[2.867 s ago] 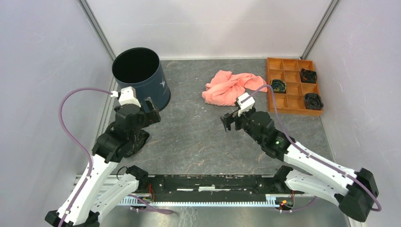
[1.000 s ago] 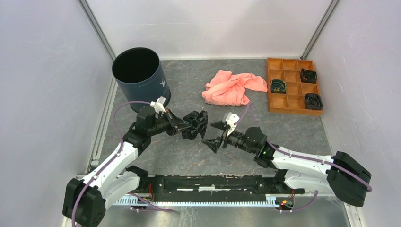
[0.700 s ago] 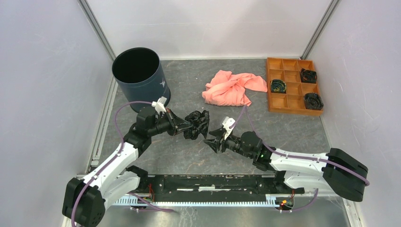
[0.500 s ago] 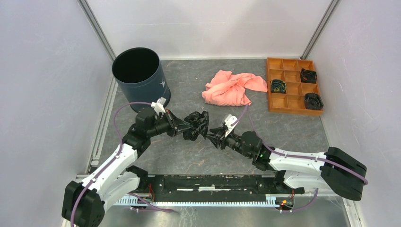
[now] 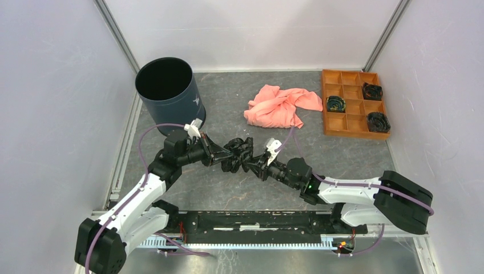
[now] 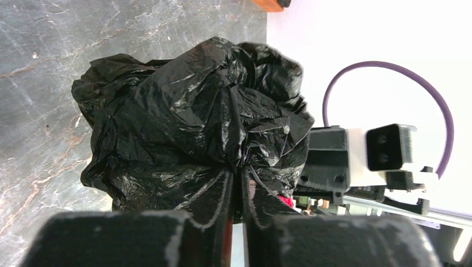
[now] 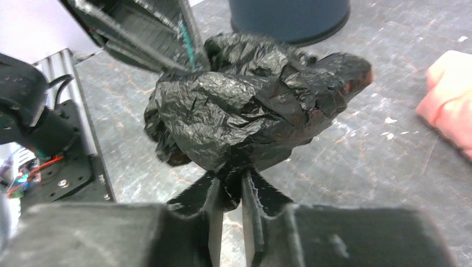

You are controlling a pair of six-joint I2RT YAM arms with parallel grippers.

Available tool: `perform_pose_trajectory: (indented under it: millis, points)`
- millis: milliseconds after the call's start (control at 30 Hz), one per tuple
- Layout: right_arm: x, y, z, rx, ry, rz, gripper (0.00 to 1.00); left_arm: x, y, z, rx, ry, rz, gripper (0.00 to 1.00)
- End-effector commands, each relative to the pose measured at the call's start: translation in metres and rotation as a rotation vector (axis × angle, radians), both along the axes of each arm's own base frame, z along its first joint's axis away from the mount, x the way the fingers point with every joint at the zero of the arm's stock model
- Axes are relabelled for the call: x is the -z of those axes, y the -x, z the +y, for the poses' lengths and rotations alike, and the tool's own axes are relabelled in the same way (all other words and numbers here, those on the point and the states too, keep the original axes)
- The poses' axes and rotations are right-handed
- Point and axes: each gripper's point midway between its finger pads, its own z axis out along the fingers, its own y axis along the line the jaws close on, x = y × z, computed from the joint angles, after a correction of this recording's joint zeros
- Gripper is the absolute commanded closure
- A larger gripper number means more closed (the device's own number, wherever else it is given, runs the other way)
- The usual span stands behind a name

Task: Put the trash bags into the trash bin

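Observation:
The trash bag, a crumpled glossy black plastic wad, hangs just above the table between my two grippers. My left gripper comes in from the left and is shut on a fold of it; in the left wrist view the bag bunches right at the gripper. My right gripper comes in from the right, and its jaws pinch the wad's other side. In the right wrist view that gripper grips the bag from below. The navy trash bin stands upright at the back left with a dark inside; its base shows beyond the bag.
A salmon-pink cloth lies crumpled behind the grippers, its edge showing at right. An orange compartment tray with three black rolls sits at the back right. Grey walls enclose the table on three sides.
My right gripper slid left up to the bag and closed its wide-open jaws on it. The left gripper closed on the bag and moved right.

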Motion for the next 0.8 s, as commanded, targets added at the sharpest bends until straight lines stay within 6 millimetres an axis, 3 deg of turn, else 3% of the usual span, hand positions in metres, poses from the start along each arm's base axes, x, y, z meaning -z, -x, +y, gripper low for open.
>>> perform_pose_trajectory:
  millis: [0,33,100,267,367,467,600,767]
  points:
    - [-0.037,-0.02,0.002,0.104,-0.092,-0.003,0.93,-0.017,0.005,-0.002,0.056,-0.015,-0.08,0.81]
    - [-0.035,-0.022,0.001,0.119,-0.082,0.03,1.0,-0.017,0.004,0.001,0.052,-0.05,-0.088,0.76]
    - [-0.02,-0.021,-0.002,0.106,-0.025,0.151,1.0,-0.014,-0.001,0.009,0.034,-0.14,-0.109,0.63]
    - [0.022,0.024,-0.019,-0.142,0.116,0.524,1.0,-0.012,-0.014,0.043,-0.075,-0.383,-0.167,0.25]
    - [0.031,0.051,-0.035,-0.305,0.145,0.685,1.0,-0.02,-0.016,0.042,-0.076,-0.369,-0.217,0.13]
    - [0.015,0.055,-0.044,-0.365,0.052,0.728,1.0,-0.027,-0.005,0.017,0.039,-0.221,-0.247,0.02]
    - [-0.016,0.044,-0.042,-0.387,-0.053,0.741,1.0,-0.04,0.027,-0.018,0.226,0.004,-0.278,0.0]
    - [-0.046,0.029,-0.042,-0.408,-0.12,0.689,1.0,-0.017,0.047,-0.046,0.271,-0.085,-0.282,0.0]
